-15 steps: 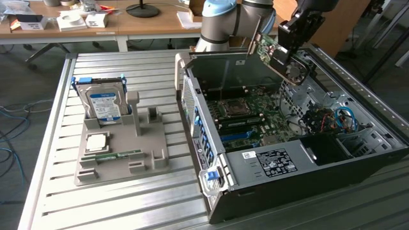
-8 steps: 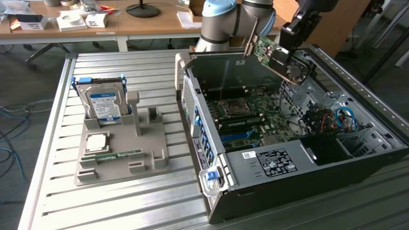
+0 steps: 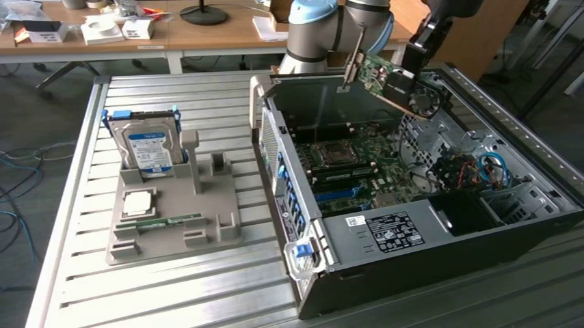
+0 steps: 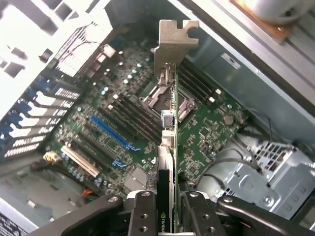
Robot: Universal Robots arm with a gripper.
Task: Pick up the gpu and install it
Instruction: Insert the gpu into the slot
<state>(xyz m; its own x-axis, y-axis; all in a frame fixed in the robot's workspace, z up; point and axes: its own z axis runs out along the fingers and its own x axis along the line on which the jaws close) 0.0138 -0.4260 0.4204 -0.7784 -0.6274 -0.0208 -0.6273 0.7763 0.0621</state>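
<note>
My gripper (image 3: 415, 60) is shut on the gpu (image 3: 379, 75), a green-backed card with a black fan and a silver bracket strip (image 3: 351, 68) at one end. I hold it tilted in the air above the back of the open computer case (image 3: 383, 287), apart from the board. In the wrist view the gpu (image 4: 167, 147) is seen edge-on, its bracket (image 4: 175, 42) pointing away from the camera, and it is clamped between the black fingers (image 4: 143, 214) of the gripper (image 4: 170, 215). Below it lies the motherboard (image 4: 211, 132) with a blue slot (image 4: 113, 132) off to one side of the card.
A grey holder (image 3: 219, 236) on the slatted metal table at the exterior view's left carries an upright blue-labelled hard drive (image 3: 150, 147), a processor (image 3: 137, 203) and a green memory stick (image 3: 169, 222). Inside the case sit cables (image 3: 488, 171) and a drive cage. Desks stand behind.
</note>
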